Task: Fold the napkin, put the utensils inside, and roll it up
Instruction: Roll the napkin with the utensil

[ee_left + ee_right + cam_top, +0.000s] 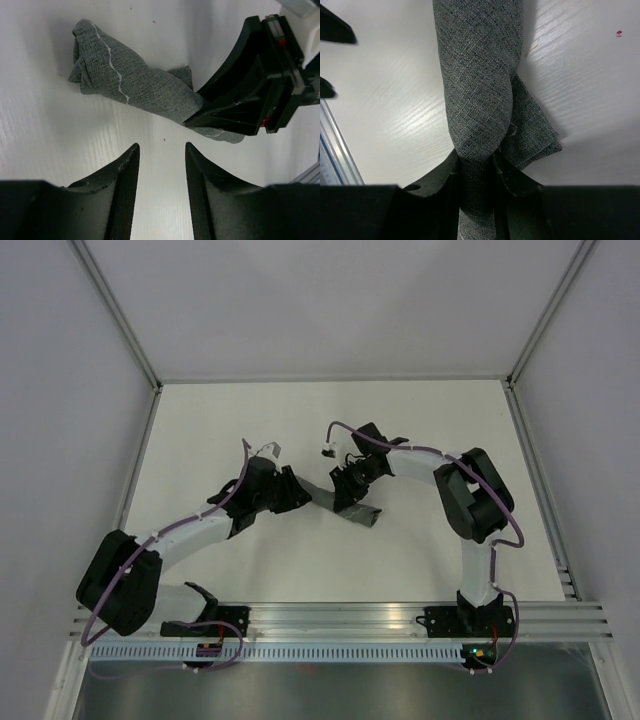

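Note:
The dark grey napkin [335,502] lies rolled into a bundle at the table's middle, between the two grippers. It shows in the left wrist view [135,85] with a thin lighter stitched line, and in the right wrist view [480,85]. My right gripper [348,488] [477,165] is shut on the roll near its middle. My left gripper [297,492] [161,150] is open and empty, just short of the roll's side. No utensils show in any view.
White walls with metal corner posts [120,315] enclose the white table [420,430]. An aluminium rail [340,618] runs along the near edge. The right gripper body [260,85] stands at the right of the left wrist view.

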Controlling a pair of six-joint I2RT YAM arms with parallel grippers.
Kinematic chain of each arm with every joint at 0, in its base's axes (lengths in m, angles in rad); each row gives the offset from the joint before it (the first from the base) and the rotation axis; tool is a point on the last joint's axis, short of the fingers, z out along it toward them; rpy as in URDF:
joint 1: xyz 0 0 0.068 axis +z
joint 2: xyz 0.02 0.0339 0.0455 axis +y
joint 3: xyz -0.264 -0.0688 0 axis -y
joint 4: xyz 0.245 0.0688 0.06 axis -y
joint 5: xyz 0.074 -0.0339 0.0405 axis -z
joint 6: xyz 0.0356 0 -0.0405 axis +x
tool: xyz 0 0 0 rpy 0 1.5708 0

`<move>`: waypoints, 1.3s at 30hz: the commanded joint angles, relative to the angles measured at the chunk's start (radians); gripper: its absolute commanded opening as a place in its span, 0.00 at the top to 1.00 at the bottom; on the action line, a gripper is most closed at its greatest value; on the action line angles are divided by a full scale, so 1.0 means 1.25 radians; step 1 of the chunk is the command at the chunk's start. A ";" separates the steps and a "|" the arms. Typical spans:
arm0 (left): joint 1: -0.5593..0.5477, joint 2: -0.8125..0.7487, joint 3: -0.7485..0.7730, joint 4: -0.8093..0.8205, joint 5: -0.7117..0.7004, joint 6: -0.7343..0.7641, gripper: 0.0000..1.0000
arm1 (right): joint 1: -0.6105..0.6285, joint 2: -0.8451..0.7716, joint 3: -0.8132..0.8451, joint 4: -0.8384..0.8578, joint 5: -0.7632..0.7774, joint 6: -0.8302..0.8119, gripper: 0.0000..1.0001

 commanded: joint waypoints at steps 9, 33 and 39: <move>-0.101 0.216 0.101 0.110 -0.189 -0.181 0.53 | -0.019 0.092 -0.042 0.132 0.038 0.212 0.83; -0.188 0.248 0.105 0.054 -0.487 -0.436 0.43 | -0.039 0.105 -0.054 0.211 0.015 0.328 0.82; -0.188 0.303 0.142 0.040 -0.501 -0.495 0.41 | -0.040 0.101 -0.058 0.218 0.013 0.336 0.82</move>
